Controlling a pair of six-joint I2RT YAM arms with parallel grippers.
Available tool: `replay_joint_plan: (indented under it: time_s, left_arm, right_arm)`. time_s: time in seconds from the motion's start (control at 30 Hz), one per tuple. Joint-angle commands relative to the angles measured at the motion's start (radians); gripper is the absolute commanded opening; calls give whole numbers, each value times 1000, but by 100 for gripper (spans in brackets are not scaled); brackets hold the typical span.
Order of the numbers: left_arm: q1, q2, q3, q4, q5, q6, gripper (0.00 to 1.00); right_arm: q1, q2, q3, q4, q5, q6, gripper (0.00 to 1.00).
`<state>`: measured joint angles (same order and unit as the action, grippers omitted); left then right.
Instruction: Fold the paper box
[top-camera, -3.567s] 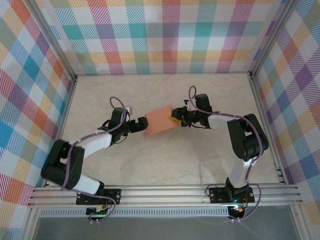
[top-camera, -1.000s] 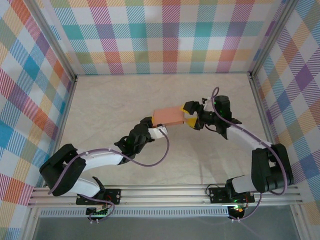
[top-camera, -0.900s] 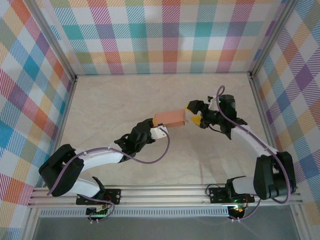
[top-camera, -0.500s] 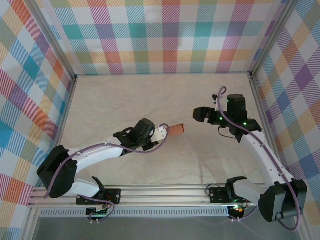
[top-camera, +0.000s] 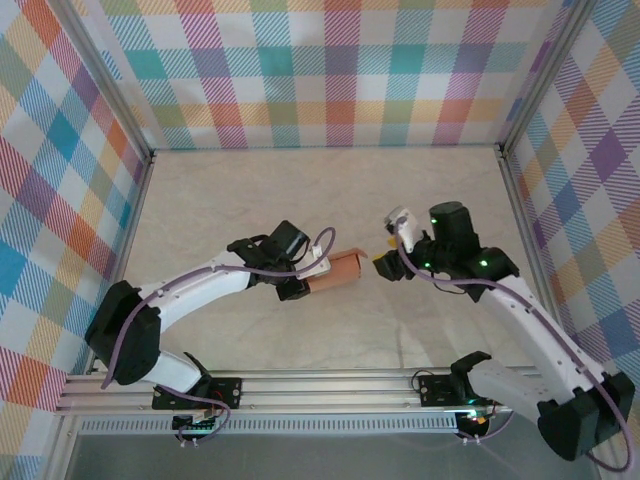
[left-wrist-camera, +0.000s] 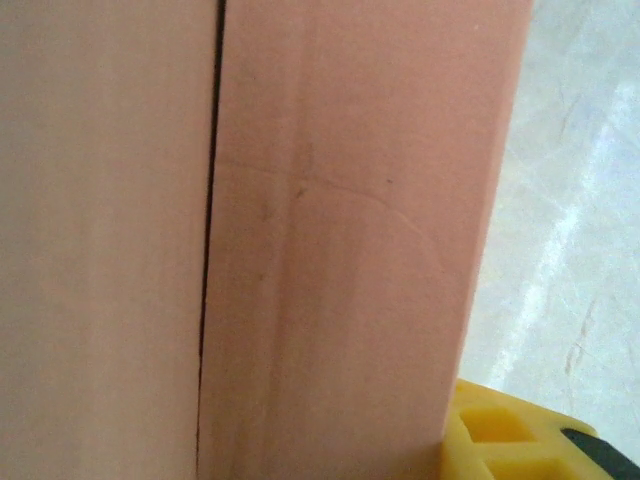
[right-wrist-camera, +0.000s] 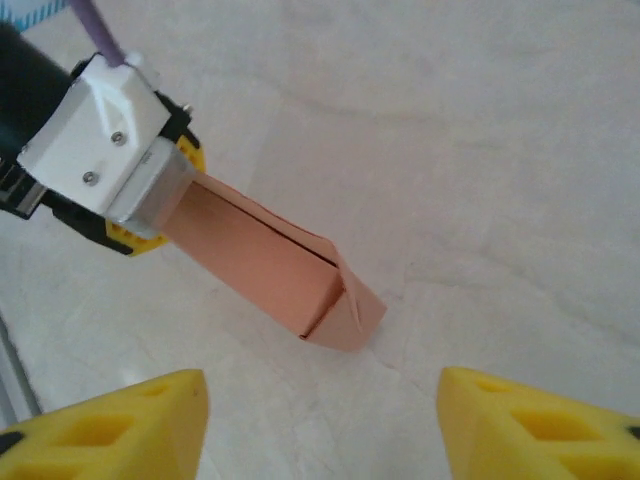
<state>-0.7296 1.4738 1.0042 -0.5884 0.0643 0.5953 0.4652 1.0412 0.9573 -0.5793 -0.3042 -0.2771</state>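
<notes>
The left hand is clamping one end of the paper box, holding it low over the counter, so its free end is facing the right hand, fingers apart, likely ready for tucking.

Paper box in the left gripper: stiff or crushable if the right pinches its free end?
Probably crushable: the paper box is thin card, its free end gaping. Likely light: the left gripper holds it out by one end without visible sag. The open seam suggests panels may spring apart when pushed.
</notes>
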Motion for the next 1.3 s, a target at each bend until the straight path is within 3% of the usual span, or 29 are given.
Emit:
replay_joint_plan:
  time_s: [0.0,0.23,0.6,0.93,1.07,1.27]
  left_arm:
    - [13,21,40,-75,65,6,28]
    - [27,30,42,-105,96,17,28]
    - [27,38,31,-95,82,20,28]
    - [27,52,28,-97,78,28,30]
    - [27,58,30,-90,77,30,30]
    - [26,59,25,-81,77,31,30]
  right_arm:
    - [31,88,60,-67,38,-134,53]
    - [43,228,123,-63,38,-183,46]
    - [53,366,200,-117,-30,-240,44]
    - [53,430,228,-136,-29,-250,15]
    - [53,431,227,-139,-46,-251,21]
    - [53,438,231,-147,-57,-252,16]
